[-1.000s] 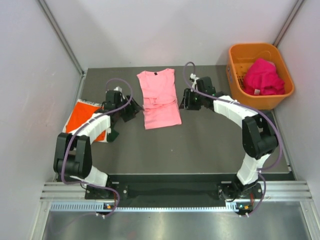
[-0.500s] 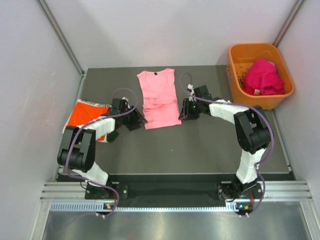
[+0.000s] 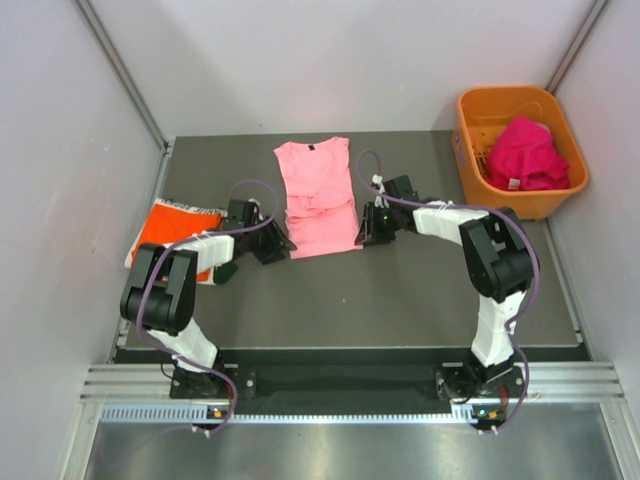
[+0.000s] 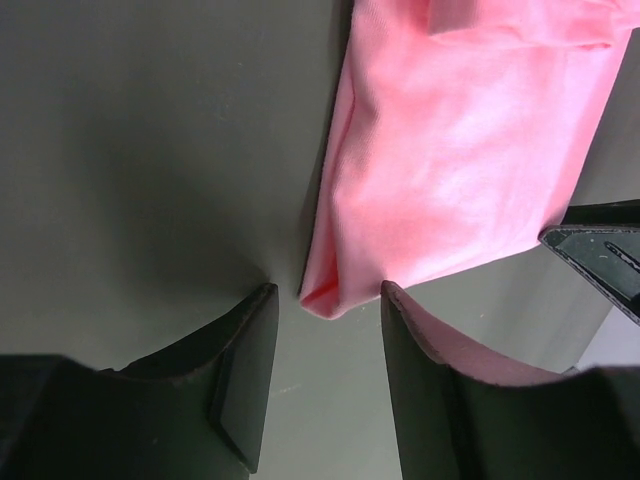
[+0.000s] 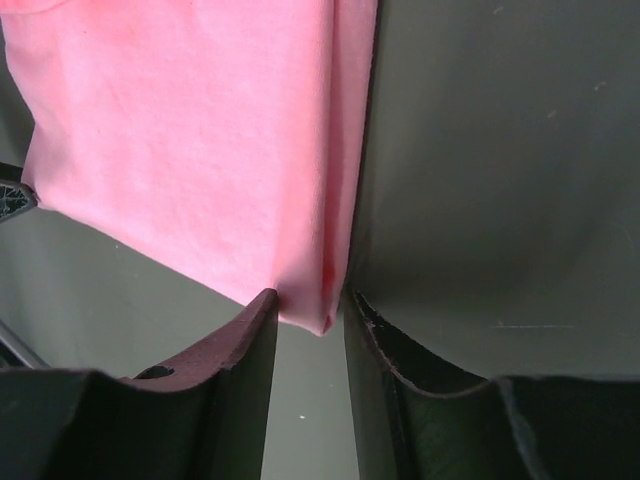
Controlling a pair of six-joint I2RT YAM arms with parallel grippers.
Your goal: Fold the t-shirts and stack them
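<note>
A light pink t-shirt point(image 3: 318, 200) lies flat in the middle of the table, collar at the far end. My left gripper point(image 3: 283, 243) is low at its near left corner. In the left wrist view that corner point(image 4: 325, 298) pokes between the left gripper's point(image 4: 328, 295) fingertips, which stand apart and do not pinch it. My right gripper point(image 3: 362, 235) is at the near right corner. In the right wrist view the cloth corner point(image 5: 315, 305) sits in the right gripper's point(image 5: 308, 305) narrow gap, with the left finger point(image 5: 255, 330) touching cloth. An orange t-shirt point(image 3: 170, 232) lies folded at the left.
An orange plastic basket point(image 3: 468, 150) stands at the back right with magenta t-shirts point(image 3: 525, 152) bundled inside. Grey walls close in on both sides. The left arm's links reach over the orange t-shirt's near edge.
Both grippers have moved toward me and inward along the pink t-shirt's sides to its near corners. Their jaws have narrowed around the corners.
</note>
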